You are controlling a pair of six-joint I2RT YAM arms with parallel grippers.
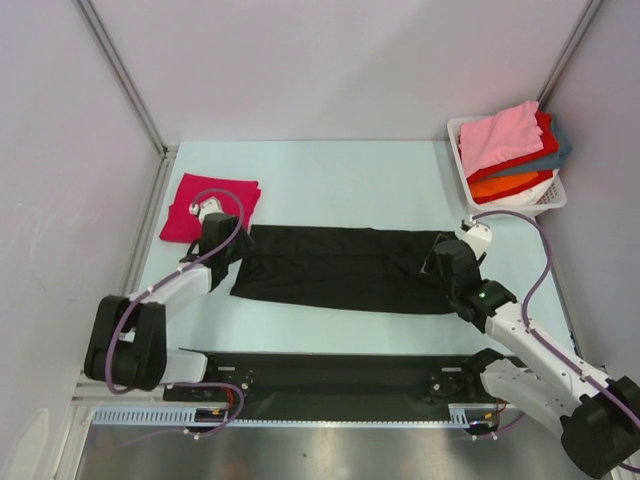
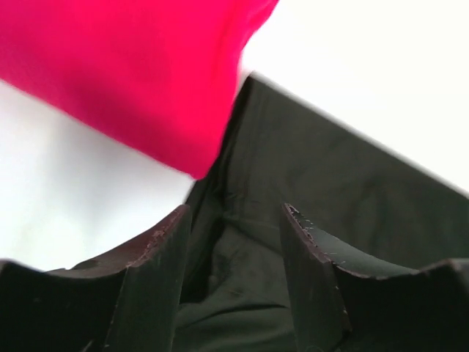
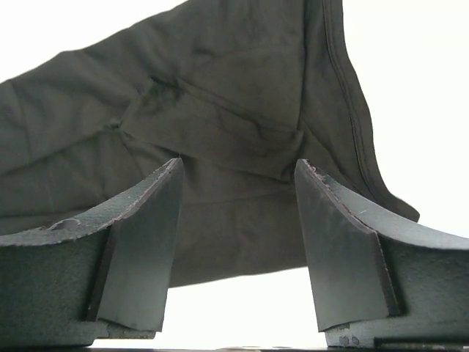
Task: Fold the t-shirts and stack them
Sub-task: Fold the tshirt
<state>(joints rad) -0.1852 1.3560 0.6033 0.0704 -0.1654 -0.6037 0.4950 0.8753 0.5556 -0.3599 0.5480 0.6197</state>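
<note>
A black t-shirt (image 1: 340, 268) lies folded into a long band across the middle of the table. At its left end my left gripper (image 1: 232, 252) stands open just above the cloth, fingers apart with black fabric (image 2: 249, 264) beneath them. The right gripper (image 1: 440, 262) is open over the shirt's right end, and the black cloth (image 3: 220, 132) lies below and beyond its fingers, not pinched. A magenta-red t-shirt (image 1: 208, 205) lies folded at the back left, its edge (image 2: 139, 81) close to the left gripper.
A white slatted basket (image 1: 545, 200) at the back right holds folded pink, red, teal and orange shirts (image 1: 505, 135). Grey walls close in the table on the left, back and right. A black rail (image 1: 340, 375) runs along the near edge.
</note>
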